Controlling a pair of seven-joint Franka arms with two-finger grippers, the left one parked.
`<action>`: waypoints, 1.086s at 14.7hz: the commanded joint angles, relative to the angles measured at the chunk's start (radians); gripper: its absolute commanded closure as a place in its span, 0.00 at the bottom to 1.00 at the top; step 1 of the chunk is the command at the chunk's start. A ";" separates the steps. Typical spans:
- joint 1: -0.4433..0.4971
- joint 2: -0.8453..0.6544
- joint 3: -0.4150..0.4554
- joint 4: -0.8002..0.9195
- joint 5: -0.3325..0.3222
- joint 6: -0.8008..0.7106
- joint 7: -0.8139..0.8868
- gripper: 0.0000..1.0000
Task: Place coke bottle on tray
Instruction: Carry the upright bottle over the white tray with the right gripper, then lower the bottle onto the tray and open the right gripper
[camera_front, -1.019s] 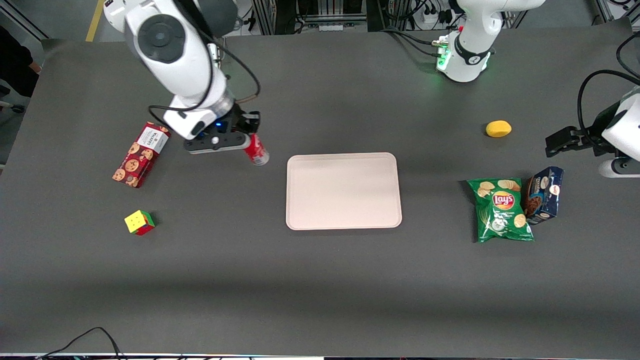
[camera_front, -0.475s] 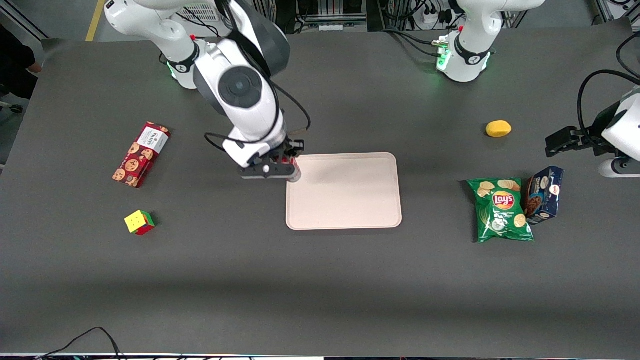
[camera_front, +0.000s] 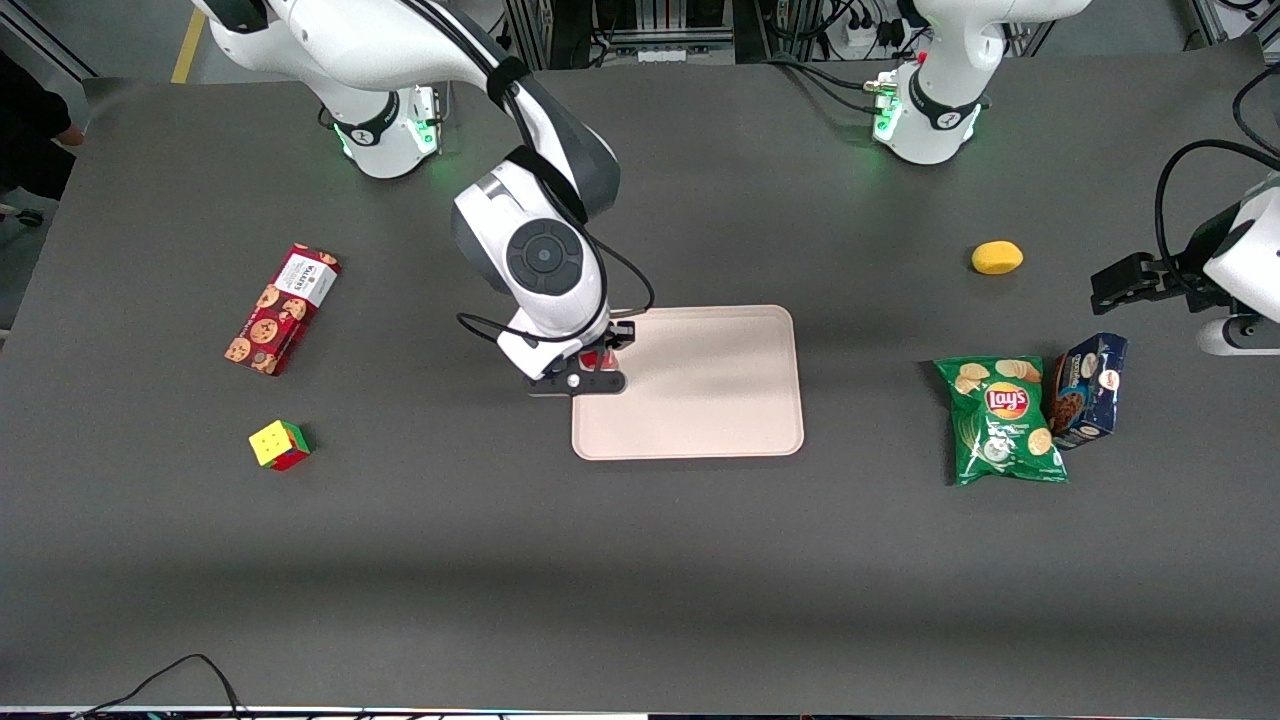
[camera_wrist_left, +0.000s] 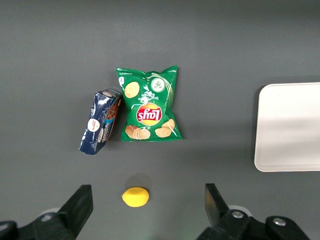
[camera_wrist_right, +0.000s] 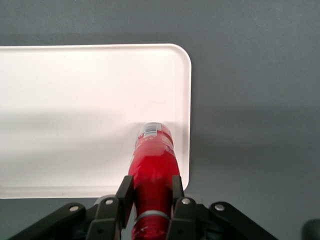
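My right gripper (camera_front: 597, 368) (camera_wrist_right: 150, 192) is shut on the coke bottle (camera_wrist_right: 151, 170), a slim red bottle, gripping it near its neck with the base pointing down. In the front view only a bit of red of the bottle (camera_front: 598, 357) shows under the wrist. The bottle hangs over the pale pinkish-beige tray (camera_front: 700, 385) (camera_wrist_right: 75, 115), just inside the tray's edge toward the working arm's end. I cannot tell whether the base touches the tray. The tray's end also shows in the left wrist view (camera_wrist_left: 290, 125).
A red cookie box (camera_front: 282, 308) and a colour cube (camera_front: 279, 444) lie toward the working arm's end. A green Lay's bag (camera_front: 1003, 420), a blue cookie box (camera_front: 1088, 389) and a yellow lemon (camera_front: 996, 257) lie toward the parked arm's end.
My gripper has carried the bottle from beside the red cookie box across the table to over the tray's near-arm edge, and the bottle now hangs more upright.
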 joint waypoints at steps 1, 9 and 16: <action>0.009 0.046 -0.006 0.042 0.019 -0.002 0.011 1.00; 0.009 0.077 -0.006 0.039 0.020 0.029 0.011 1.00; 0.007 0.094 -0.008 0.045 0.019 0.030 0.015 0.61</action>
